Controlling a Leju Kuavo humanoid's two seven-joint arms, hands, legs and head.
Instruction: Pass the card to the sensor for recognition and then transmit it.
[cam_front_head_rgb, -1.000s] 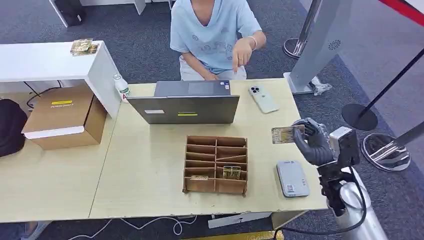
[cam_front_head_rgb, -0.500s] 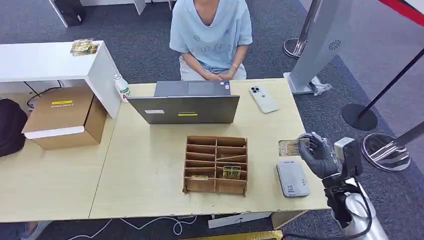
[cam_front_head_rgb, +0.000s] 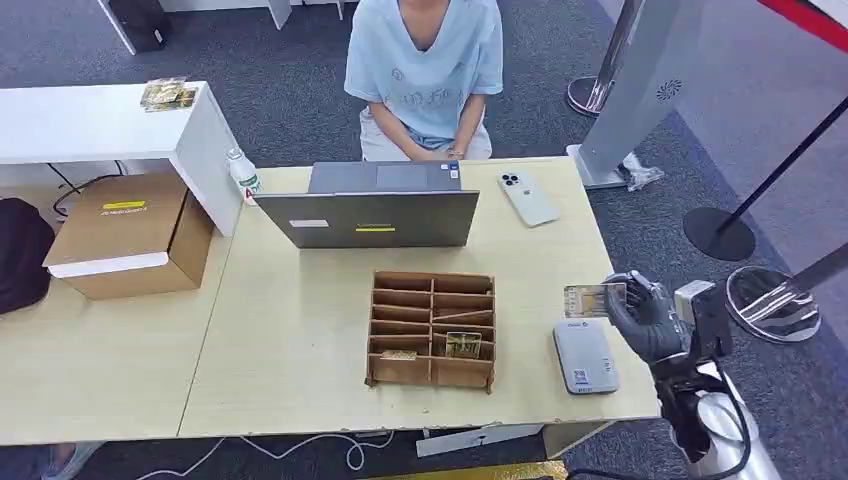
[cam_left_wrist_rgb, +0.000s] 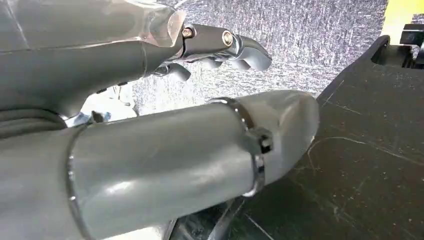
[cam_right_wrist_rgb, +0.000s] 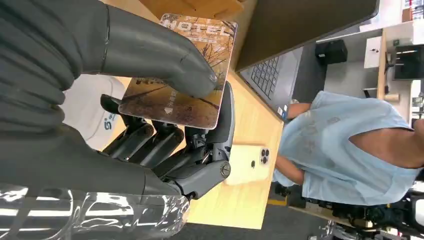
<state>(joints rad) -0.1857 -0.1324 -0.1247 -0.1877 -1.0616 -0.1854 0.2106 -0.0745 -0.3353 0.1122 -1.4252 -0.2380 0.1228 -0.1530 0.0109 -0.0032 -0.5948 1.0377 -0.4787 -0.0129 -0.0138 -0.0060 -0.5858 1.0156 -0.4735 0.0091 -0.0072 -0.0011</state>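
Right robot hand (cam_front_head_rgb: 648, 318) grasps the card (cam_front_head_rgb: 594, 300), pinched between the thumb on its printed face and the darker fingers (cam_right_wrist_rgb: 165, 145) behind it. In the right wrist view the card (cam_right_wrist_rgb: 182, 75) reads "HOTEL" over a brown landscape print. The card is held in the air above the right part of the tabletop (cam_front_head_rgb: 300, 340), just beyond the far end of the grey sensor (cam_front_head_rgb: 585, 356), which lies flat near the right edge. Left robot hand (cam_left_wrist_rgb: 220, 47) hangs beside the robot's body over the floor, its fingers open, grasping nothing.

A brown compartment box (cam_front_head_rgb: 432, 328) sits left of the sensor; two of its near compartments hold further cards. A laptop (cam_front_head_rgb: 375, 205) and a white phone (cam_front_head_rgb: 527, 198) lie on the far side, in front of a seated person (cam_front_head_rgb: 425, 70).
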